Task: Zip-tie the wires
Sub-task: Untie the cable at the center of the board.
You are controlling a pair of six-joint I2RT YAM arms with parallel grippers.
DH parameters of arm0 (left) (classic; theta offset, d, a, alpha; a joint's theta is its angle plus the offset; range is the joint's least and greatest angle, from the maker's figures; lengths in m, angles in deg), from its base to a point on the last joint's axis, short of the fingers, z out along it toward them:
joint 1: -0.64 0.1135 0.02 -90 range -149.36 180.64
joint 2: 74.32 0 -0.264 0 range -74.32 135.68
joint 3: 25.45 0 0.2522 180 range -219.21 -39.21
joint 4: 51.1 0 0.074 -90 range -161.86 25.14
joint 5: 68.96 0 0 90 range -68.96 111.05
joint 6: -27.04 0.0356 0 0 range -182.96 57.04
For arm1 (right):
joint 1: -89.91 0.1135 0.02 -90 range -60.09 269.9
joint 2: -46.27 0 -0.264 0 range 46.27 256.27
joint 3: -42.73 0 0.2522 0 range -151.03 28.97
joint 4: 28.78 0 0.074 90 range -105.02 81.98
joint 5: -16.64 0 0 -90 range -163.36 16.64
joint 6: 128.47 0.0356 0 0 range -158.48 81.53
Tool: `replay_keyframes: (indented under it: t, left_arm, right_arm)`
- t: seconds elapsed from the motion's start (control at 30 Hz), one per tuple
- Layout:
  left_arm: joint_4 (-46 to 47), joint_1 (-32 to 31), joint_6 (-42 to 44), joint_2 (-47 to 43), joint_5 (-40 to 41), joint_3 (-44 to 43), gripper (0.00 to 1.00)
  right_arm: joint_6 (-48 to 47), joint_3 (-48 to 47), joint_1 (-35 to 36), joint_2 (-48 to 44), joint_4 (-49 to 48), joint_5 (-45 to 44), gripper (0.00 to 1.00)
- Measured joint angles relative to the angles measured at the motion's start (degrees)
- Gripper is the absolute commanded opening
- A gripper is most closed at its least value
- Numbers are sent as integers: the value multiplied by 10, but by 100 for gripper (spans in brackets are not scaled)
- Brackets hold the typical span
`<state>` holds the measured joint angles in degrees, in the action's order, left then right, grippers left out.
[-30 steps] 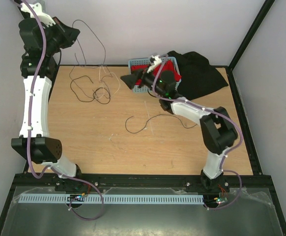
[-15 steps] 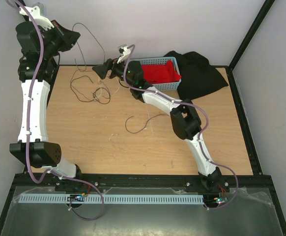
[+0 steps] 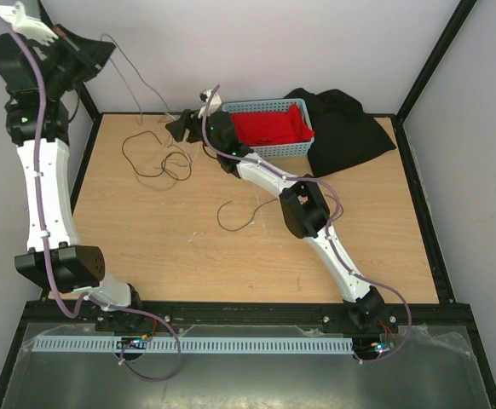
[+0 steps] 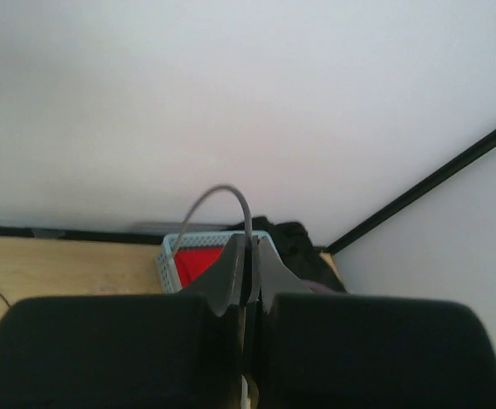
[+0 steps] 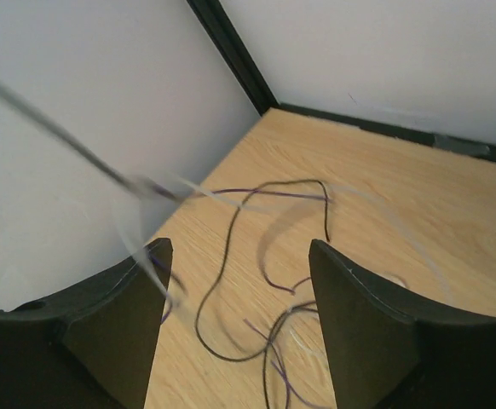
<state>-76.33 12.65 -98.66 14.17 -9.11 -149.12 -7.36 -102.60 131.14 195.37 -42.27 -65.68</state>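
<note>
Top view: one strand of the wires is lying loose on the table, with their curly loops farther back at left, near the right gripper. A blue basket is holding a red cloth beside a black cloth. Only the wrist views are resolving the fingers: the right gripper's are standing apart over the loops, and the left gripper, raised at the far-left corner, is pinching one strand.

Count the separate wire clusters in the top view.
2. A tangle of looped wires at the far left of the table, one strand rising to the shut left gripper; a lone curved wire mid-table. Strands inside the tangle can't be counted.
</note>
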Motion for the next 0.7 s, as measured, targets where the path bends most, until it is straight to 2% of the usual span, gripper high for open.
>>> replay_keyframes:
  t: [0.27, 0.43, 0.57, 0.7]
  left_arm:
    - [54, 67, -78, -4, -22, -48, 0]
    - [69, 82, -112, -6, -44, -54, 0]
    - [72, 82, -124, -6, -68, -51, 0]
    - [78, 82, -123, -10, -74, -28, 0]
  right_arm:
    - [-1, 40, 0, 21, 18, -8, 75]
    - [-10, 59, 0, 23, 28, -7, 77]
    - [-27, 69, 0, 18, 26, 13, 85]
    - [-56, 155, 0, -30, 3, 54, 100]
